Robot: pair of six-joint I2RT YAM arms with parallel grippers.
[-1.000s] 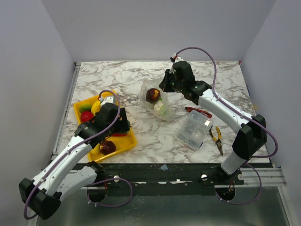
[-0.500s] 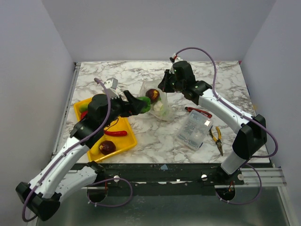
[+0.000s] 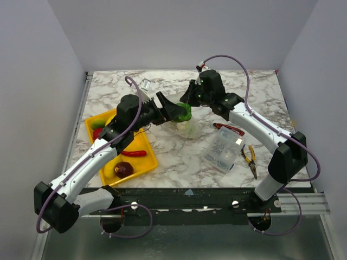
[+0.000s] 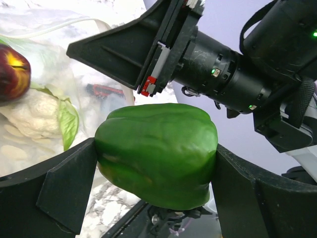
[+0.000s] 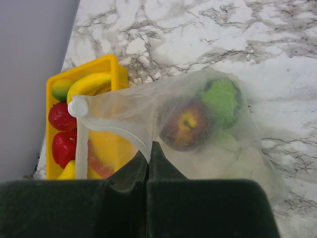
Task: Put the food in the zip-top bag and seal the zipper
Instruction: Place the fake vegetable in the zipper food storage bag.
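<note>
My left gripper is shut on a green pepper and holds it over the mouth of the clear zip-top bag; the pepper fills the left wrist view between both fingers. My right gripper is shut on the bag's whitish zipper strip and holds the mouth up. Inside the bag lie a dark red fruit and a whitish cauliflower with green leaves. The yellow tray holds a red chili, a dark red fruit, a banana and red fruits.
A clear plastic parts box lies right of the bag, with a red-handled tool behind it and yellow-handled pliers beside it. Grey walls close in the marble table on three sides.
My left gripper lifted the green pepper from the tray and carried it right and away, up to the bag's mouth. My right gripper kept its hold on the bag.
</note>
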